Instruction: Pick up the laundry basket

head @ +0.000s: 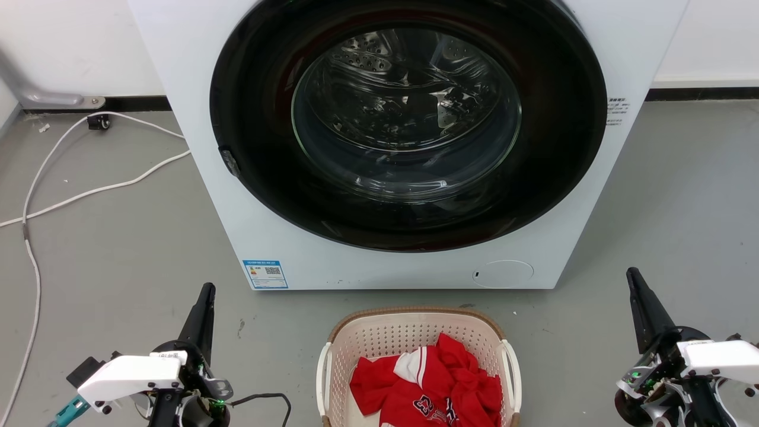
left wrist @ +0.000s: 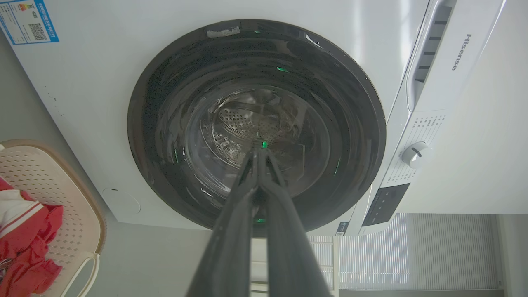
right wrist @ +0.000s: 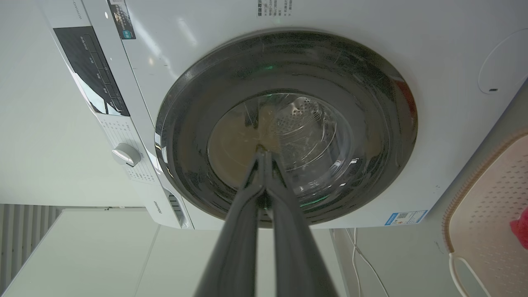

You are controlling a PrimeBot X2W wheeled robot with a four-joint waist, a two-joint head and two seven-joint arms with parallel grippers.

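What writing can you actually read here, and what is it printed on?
"Hisense": brand mark on the washing machine.
"23", as best I can tell: on the red shirt in the laundry basket.
Blue sticker on the machine's front: too small to read.
Small print beside the door: too small to read.

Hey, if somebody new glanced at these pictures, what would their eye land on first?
A white washing machine with a big dark round door stands at the upper middle of the head view. Right before it, bottom centre, sits the laundry basket holding bright red clothing. The left hand and right hand, both shut, flank it at the lower corners.
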